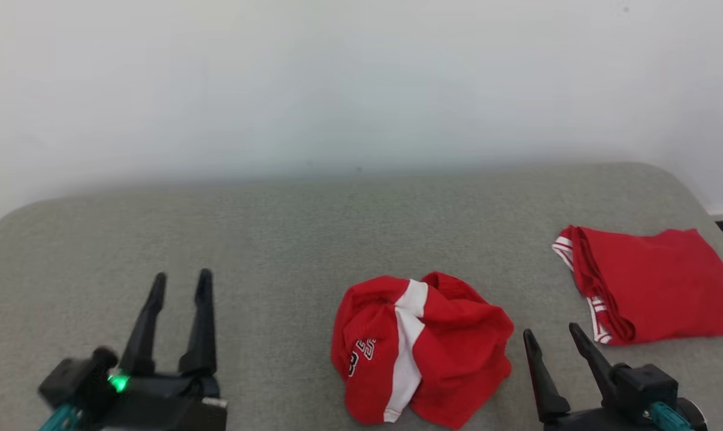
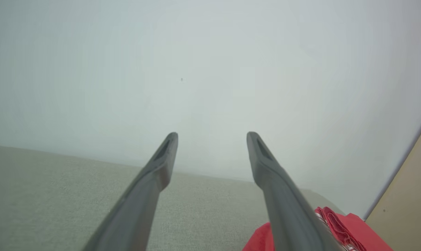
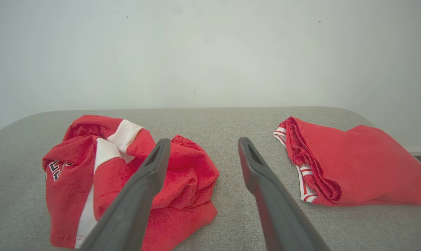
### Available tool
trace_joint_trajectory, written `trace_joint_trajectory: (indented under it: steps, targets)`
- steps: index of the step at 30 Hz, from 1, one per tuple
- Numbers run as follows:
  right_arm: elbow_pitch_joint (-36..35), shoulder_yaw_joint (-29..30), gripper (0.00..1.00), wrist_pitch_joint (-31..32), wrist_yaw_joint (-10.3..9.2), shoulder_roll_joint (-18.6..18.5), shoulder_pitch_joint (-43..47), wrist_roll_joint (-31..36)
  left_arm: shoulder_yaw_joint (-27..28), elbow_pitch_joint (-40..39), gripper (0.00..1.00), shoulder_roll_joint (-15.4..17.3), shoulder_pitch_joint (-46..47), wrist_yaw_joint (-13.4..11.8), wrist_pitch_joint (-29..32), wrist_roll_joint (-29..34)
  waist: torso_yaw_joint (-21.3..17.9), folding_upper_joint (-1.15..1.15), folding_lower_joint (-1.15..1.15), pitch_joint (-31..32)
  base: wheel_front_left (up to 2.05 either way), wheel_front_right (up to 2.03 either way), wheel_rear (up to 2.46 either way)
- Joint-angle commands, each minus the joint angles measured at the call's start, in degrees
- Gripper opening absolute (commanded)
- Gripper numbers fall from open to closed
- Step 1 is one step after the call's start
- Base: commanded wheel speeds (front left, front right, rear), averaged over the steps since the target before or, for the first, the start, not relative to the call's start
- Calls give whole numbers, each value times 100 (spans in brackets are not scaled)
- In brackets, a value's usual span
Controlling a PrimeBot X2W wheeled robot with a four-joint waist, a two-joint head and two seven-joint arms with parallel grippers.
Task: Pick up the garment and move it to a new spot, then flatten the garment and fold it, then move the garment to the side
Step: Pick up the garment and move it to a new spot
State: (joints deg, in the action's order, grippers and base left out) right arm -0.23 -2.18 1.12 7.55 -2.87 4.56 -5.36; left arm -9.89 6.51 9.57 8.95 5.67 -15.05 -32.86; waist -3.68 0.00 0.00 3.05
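A crumpled red garment (image 1: 421, 347) with a white stripe and dark lettering lies in a heap near the front middle of the grey padded table (image 1: 277, 239). In the right wrist view the same garment (image 3: 91, 174) sits to the left of the fingers. My left gripper (image 1: 181, 278) stands open well to the heap's left, nothing between its fingers (image 2: 161, 164). Just right of the heap, my right gripper (image 1: 553, 331) is open and empty too. A red edge of the garment (image 2: 261, 240) shows at the bottom of the left wrist view.
A second red garment (image 1: 655, 284) with white-striped trim lies folded flat at the table's right edge, also seen as folded cloth (image 3: 353, 164) in the right wrist view. A pale wall (image 1: 361, 84) rises behind the table. The table's far corners are rounded.
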Motion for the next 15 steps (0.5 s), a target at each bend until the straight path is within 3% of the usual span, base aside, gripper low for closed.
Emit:
trace_joint_trajectory:
  steps: [1, 8, 15]
  targets:
    - [60, 70, 100, -147, -11, -5, -4, -100, 180, -267, 100, -40, -296, 66, -10, 173, 251, 0, 0, 147, 0, 0, 0]
    - [594, 354, 100, -828, -11, 0, 49, -118, 700, -1135, 100, -133, -1395, 190, -11, 843, 494, 0, 0, 231, 0, 0, 0]
    - [1181, 560, 100, -531, -11, -2, 109, -2, 814, -542, 100, -33, -2066, 179, -11, 1189, 573, 0, 0, 285, 0, 0, 0]
